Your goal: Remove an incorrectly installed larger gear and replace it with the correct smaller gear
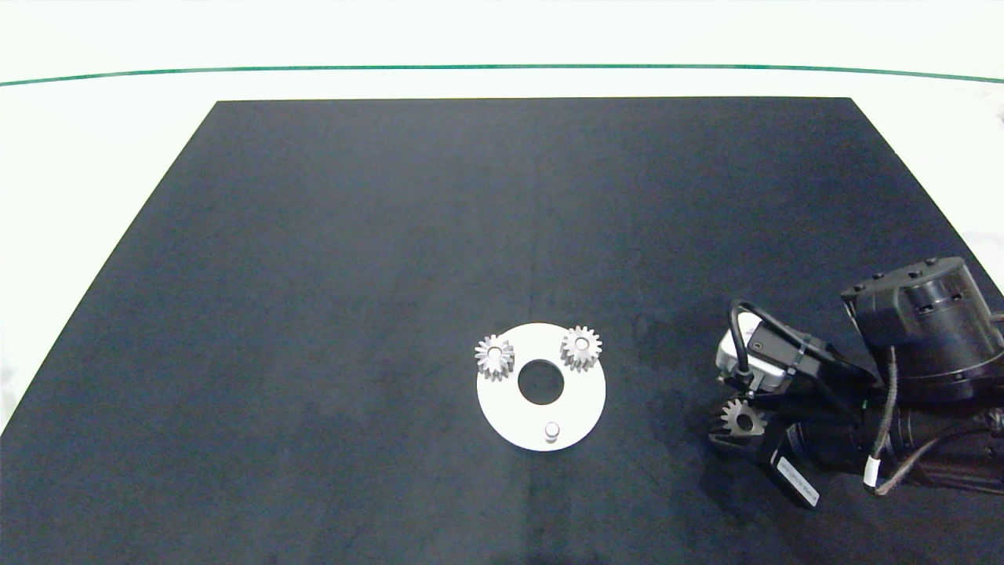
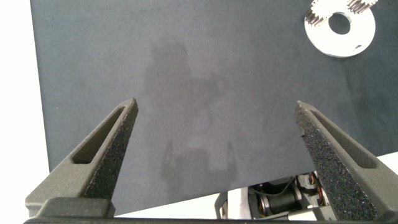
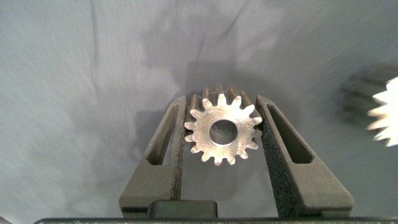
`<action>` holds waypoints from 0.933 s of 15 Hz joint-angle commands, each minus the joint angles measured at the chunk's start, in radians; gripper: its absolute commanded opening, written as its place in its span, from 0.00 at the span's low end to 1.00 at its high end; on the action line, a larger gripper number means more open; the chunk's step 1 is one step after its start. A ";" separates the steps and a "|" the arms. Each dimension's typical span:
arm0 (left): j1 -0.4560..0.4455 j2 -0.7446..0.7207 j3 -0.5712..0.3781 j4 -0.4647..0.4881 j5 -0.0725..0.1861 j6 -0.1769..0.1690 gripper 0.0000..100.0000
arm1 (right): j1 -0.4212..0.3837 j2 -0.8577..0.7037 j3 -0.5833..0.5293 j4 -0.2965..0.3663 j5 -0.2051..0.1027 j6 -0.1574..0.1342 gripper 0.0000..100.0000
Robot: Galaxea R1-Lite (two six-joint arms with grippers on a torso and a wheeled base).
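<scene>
Gripped between the right gripper's (image 3: 222,134) fingers, the smaller gear (image 3: 222,132) hangs low over the black mat (image 1: 392,235), right of the white disc (image 1: 510,416), bore axis toward the wrist camera. Its bare peg (image 1: 551,430) waits at the near edge; a tilted bore could jam there. Left gripper (image 2: 217,112) hovers agape, far left. Blurred teeth nearby may be the larger gear (image 3: 384,112).

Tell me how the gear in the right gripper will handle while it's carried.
The smaller gear looks like solid metal, so probably rigid and heavy for its size. The right gripper pinches it across tooth tips, so it may pivot or slip if jolted. Dropped on edge, its round shape would likely roll across the black mat.
</scene>
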 commanded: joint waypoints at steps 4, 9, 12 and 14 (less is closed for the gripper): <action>0.000 -0.012 0.001 0.007 0.001 0.000 1.00 | 0.065 -0.005 -0.114 0.033 -0.009 0.021 0.25; -0.001 -0.018 0.001 0.004 0.007 -0.001 1.00 | 0.182 0.053 -0.250 0.151 -0.010 0.056 0.25; -0.001 -0.026 0.001 0.007 0.007 -0.001 1.00 | 0.223 0.112 -0.310 0.165 -0.013 0.056 0.25; -0.001 -0.035 0.000 0.004 0.007 -0.001 1.00 | 0.251 0.148 -0.336 0.165 -0.024 0.056 0.25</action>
